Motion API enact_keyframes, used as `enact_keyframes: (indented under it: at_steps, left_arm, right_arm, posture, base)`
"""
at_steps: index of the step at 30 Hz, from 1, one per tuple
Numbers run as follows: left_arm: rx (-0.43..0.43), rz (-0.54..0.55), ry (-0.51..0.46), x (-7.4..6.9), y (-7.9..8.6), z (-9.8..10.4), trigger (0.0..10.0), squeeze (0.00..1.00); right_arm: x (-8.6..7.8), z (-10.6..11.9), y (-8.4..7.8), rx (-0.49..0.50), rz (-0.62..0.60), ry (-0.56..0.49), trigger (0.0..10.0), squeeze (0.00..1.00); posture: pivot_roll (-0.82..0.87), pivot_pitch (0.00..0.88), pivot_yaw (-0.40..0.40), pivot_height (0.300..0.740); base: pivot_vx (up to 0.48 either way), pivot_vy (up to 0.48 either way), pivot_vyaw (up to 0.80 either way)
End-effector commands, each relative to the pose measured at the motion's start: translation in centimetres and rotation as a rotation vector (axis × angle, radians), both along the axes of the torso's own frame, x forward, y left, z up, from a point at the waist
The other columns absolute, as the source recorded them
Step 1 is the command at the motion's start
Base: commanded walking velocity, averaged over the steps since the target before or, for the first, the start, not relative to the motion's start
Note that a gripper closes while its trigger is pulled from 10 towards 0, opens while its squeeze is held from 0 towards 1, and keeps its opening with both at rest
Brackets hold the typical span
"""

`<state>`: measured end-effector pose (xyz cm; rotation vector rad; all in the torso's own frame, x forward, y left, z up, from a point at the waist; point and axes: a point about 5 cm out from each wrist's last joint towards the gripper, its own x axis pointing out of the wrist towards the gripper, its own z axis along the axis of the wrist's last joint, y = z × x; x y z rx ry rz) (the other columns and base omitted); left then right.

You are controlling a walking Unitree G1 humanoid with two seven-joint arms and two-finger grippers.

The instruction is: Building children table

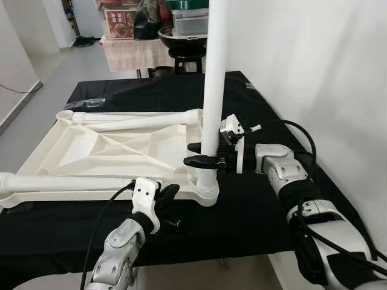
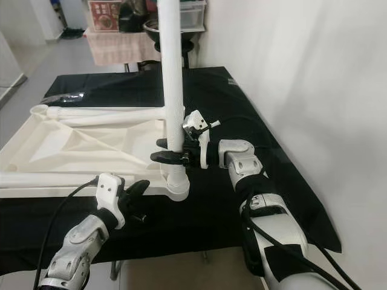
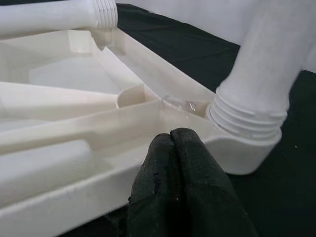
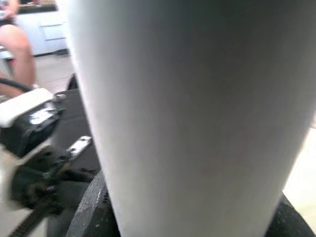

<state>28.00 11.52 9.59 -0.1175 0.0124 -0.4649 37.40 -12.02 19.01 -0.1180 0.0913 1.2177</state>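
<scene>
A surface (image 1: 254, 211) draped in matte black cloth carries an upturned cream plastic tabletop (image 1: 109, 151), its underside ribbed with moulded struts and a raised rim. A smooth white round leg (image 1: 214, 78) stands upright in the threaded corner socket (image 1: 207, 192) at the tabletop's near right corner; three more legs lie flat, two (image 1: 133, 118) along the far edge, one (image 1: 60, 181) along the near edge. The right gripper (image 1: 202, 154) pinches the upright leg just above the socket, one black finger on each side. The left gripper (image 3: 173, 143), fingers pressed together, hovers by the tabletop's near rim beside the socket. Beyond the surface stand a stool (image 1: 184, 57) and cluttered boxes (image 1: 121, 21).
</scene>
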Motion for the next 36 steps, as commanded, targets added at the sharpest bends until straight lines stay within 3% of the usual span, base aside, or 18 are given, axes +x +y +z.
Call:
enact_keyframes:
  at_steps: [1, 3, 4, 6, 7, 9, 12, 17, 18, 23, 24, 25, 29, 30, 31, 32, 34, 36]
  left_arm:
    - [-0.015, -0.011, 0.010, -0.3, -0.1, 0.0, 10.0, 0.00]
    - [-0.016, -0.011, 0.010, -0.3, -0.1, 0.0, 10.0, 0.00]
    - [-0.016, -0.011, 0.010, -0.4, 0.0, 0.0, 10.0, 0.00]
    - [-0.016, -0.011, 0.009, -0.5, 0.2, 0.1, 10.0, 0.00]
    - [-0.016, -0.011, 0.009, -0.5, 0.2, 0.1, 10.0, 0.00]
    - [-0.015, -0.016, 0.012, -0.5, 0.4, 0.2, 10.0, 0.00]
    - [-0.015, -0.020, 0.014, -0.5, 0.4, 0.1, 10.0, 0.00]
    - [-0.014, -0.023, 0.017, -0.4, 0.4, 0.1, 10.0, 0.00]
    - [-0.014, -0.014, 0.015, -0.4, 0.4, 0.1, 10.0, 0.00]
    - [-0.016, -0.005, 0.015, -0.4, 0.4, 0.2, 10.0, 0.00]
    - [-0.018, -0.010, 0.017, -0.4, 0.3, 0.2, 10.0, 0.00]
    - [-0.019, -0.014, 0.019, -0.4, 0.2, 0.2, 10.0, 0.00]
    - [-0.020, -0.017, 0.021, -0.4, 0.2, 0.2, 10.0, 0.00]
    - [-0.021, -0.020, 0.023, -0.4, 0.1, 0.2, 10.0, 0.00]
    - [-0.022, -0.022, 0.025, -0.4, 0.0, 0.1, 10.0, 0.00]
    - [-0.023, -0.022, 0.026, -0.4, 0.0, 0.1, 10.0, 0.00]
    - [-0.023, -0.022, 0.026, -0.4, 0.0, 0.1, 10.0, 0.00]
    - [-0.023, -0.022, 0.028, -0.4, -0.1, 0.0, 10.0, 0.00]
  right_arm:
    - [-0.2, -2.1, -0.6, -0.026, -0.128, 0.020, 0.0, 0.00]
    - [-0.3, -2.6, -0.8, -0.025, -0.174, 0.022, 0.0, 0.00]
    - [-0.4, -3.9, -0.5, -0.024, -0.329, 0.046, 0.0, 0.00]
    - [-1.4, -6.9, 0.0, 0.033, -0.845, 0.153, 0.0, 0.00]
    - [-1.4, -6.9, 0.0, 0.033, -0.845, 0.153, 0.0, 0.00]
    - [-4.6, -9.5, 1.9, -0.023, -0.896, 0.204, 0.0, 0.00]
    - [-5.6, -9.9, 3.0, -0.040, -0.842, 0.187, 0.0, 0.00]
    - [-3.2, -8.4, 3.6, -0.051, -0.758, 0.103, 0.0, 0.00]
    - [-2.5, -7.9, 3.4, -0.045, -0.750, 0.098, 10.0, 0.00]
    - [-1.6, -6.6, 3.4, 0.014, -0.665, 0.082, 10.0, 0.00]
    - [-1.1, -5.0, 3.5, 0.068, -0.545, 0.054, 10.0, 1.00]
    - [-0.9, -3.9, 3.6, 0.101, -0.466, 0.031, 10.0, 1.00]
    - [-0.9, -3.2, 3.7, 0.117, -0.421, 0.018, 10.0, 1.00]
    - [-0.9, -2.0, 3.4, 0.126, -0.301, 0.002, 10.0, 1.00]
    - [-0.9, -1.3, 3.0, 0.092, -0.165, -0.006, 10.0, 0.04]
    - [-1.0, -0.8, 2.6, 0.061, -0.038, -0.008, 10.0, 0.00]
    - [-1.0, -0.8, 2.6, 0.061, -0.038, -0.008, 10.0, 0.00]
    - [-0.7, -0.3, 2.1, 0.017, 0.077, 0.011, 10.0, 0.00]
  posture:
    - [0.02, 0.000, -0.032, 0.740]
    - [0.02, 0.000, -0.032, 0.740]
    - [0.01, 0.000, -0.028, 0.740]
    - [-0.01, 0.000, -0.015, 0.740]
    - [-0.01, 0.000, -0.015, 0.740]
    - [-0.02, 0.000, 0.004, 0.740]
    - [-0.02, 0.000, 0.004, 0.740]
    - [0.00, 0.000, -0.006, 0.740]
    - [0.01, 0.000, -0.009, 0.740]
    - [0.01, 0.000, -0.012, 0.740]
    - [0.01, 0.000, -0.015, 0.740]
    - [0.01, 0.000, -0.015, 0.740]
    - [0.01, 0.000, -0.015, 0.740]
    - [0.02, 0.000, -0.019, 0.740]
    - [0.03, 0.000, -0.026, 0.740]
    - [0.03, 0.000, -0.027, 0.740]
    - [0.03, 0.000, -0.027, 0.740]
    - [0.04, 0.000, -0.032, 0.740]
  base:
    - [0.000, 0.000, 0.00]
    - [0.000, 0.000, 0.00]
    - [0.000, 0.000, 0.00]
    - [0.000, 0.000, 0.00]
    - [0.000, 0.000, 0.00]
    - [0.000, 0.000, 0.00]
    - [0.000, 0.000, 0.00]
    - [0.000, 0.000, 0.00]
    - [0.000, 0.000, 0.00]
    - [0.000, 0.000, 0.00]
    - [0.000, 0.000, 0.00]
    - [0.000, 0.000, 0.00]
    - [0.000, 0.000, 0.00]
    - [0.000, 0.000, 0.00]
    - [0.000, 0.000, 0.00]
    - [0.000, 0.000, 0.00]
    - [0.000, 0.000, 0.00]
    - [0.000, 0.000, 0.00]
